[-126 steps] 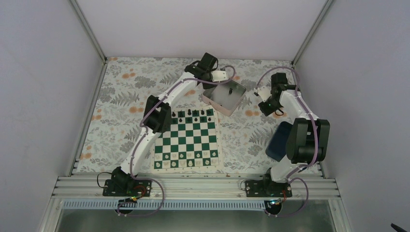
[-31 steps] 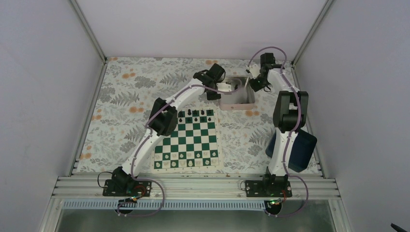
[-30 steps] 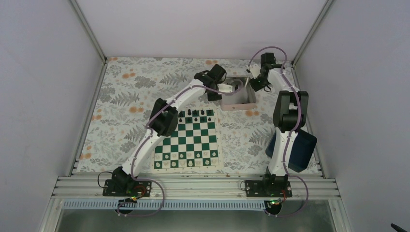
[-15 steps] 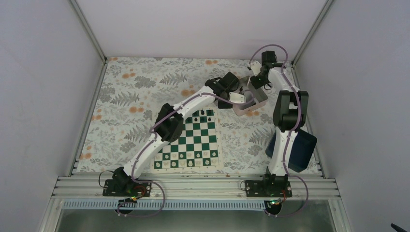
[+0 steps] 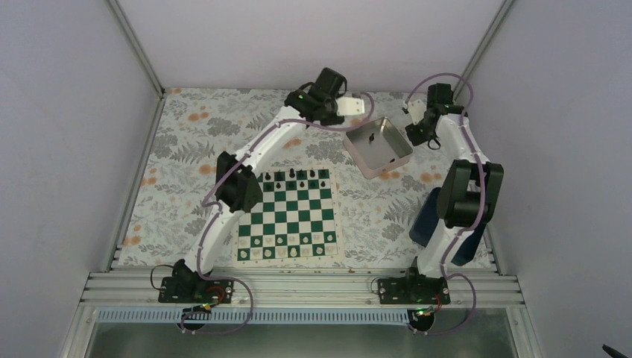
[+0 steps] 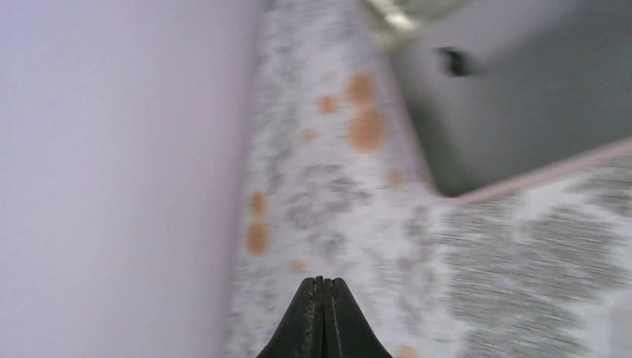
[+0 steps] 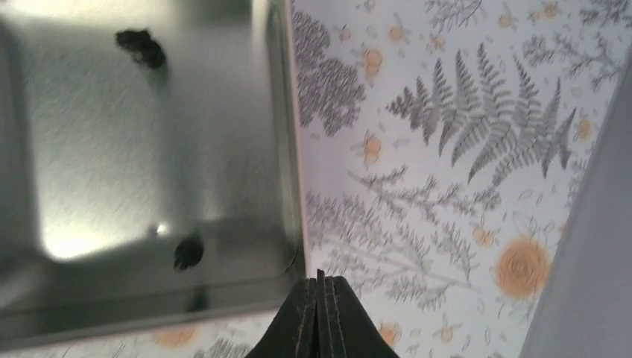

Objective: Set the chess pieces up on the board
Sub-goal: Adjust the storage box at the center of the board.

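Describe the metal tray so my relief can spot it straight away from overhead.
Start at the green-and-white chessboard mid-table and look just past its far right corner. The tray sits there on the floral cloth, turned diamond-wise. It is silvery with a pinkish rim, unlike the dark blue box closer to the near edge.

The green-and-white square chessboard (image 5: 287, 216) lies mid-table, with the silvery rectangular metal tray (image 5: 384, 153) behind it to the right.
The tiny black chess pieces (image 5: 302, 176) stand along the board's far row; two more lie in the tray. The dark blue box (image 5: 421, 224) lies right of the board.
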Controlling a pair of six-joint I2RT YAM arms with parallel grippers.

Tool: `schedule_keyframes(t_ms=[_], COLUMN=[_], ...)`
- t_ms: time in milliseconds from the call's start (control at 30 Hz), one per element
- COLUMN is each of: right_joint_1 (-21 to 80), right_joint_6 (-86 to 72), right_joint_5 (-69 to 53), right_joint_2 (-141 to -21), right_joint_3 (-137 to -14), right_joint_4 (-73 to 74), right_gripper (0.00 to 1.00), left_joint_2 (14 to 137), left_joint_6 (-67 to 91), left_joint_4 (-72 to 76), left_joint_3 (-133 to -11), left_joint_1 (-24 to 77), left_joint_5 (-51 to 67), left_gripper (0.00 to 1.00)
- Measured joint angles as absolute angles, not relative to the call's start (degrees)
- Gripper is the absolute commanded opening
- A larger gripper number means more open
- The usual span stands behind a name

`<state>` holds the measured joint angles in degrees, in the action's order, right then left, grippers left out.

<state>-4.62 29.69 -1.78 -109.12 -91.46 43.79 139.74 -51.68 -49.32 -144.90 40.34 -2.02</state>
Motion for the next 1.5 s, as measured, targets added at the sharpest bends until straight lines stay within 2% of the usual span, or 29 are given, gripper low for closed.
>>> schedule_keyframes(t_ms=[167, 500, 967, 1500], right_joint_1=[-4.84, -4.84, -4.93, -6.02], right_joint_6=[29.78, 29.34, 28.88, 29.06], right_joint_5=[-1.89, -2.04, -3.51, -4.01], right_joint_2=[-104.42, -103.9, -113.06, -116.9], right_joint_3=[-87.33, -81.36, -83.66, -89.49], right_joint_4=[47.86, 50.5, 47.33, 44.95], right_gripper=[0.04, 0.04, 0.04, 0.04], left_joint_2=[146.65, 160.05, 160.16, 160.03], left_joint_6=[-51.7, -50.3, -43.18, -40.62], left_joint_4=[-40.71, -29.76, -22.02, -26.94], left_joint_3=[-151.5, -149.4, -148.73, -149.23], left_joint_1=[36.1, 37.21, 37.5, 37.06], left_joint_5=[-5.43, -8.23, -4.21, 10.24], left_gripper=[0.02, 0.02, 0.02, 0.02])
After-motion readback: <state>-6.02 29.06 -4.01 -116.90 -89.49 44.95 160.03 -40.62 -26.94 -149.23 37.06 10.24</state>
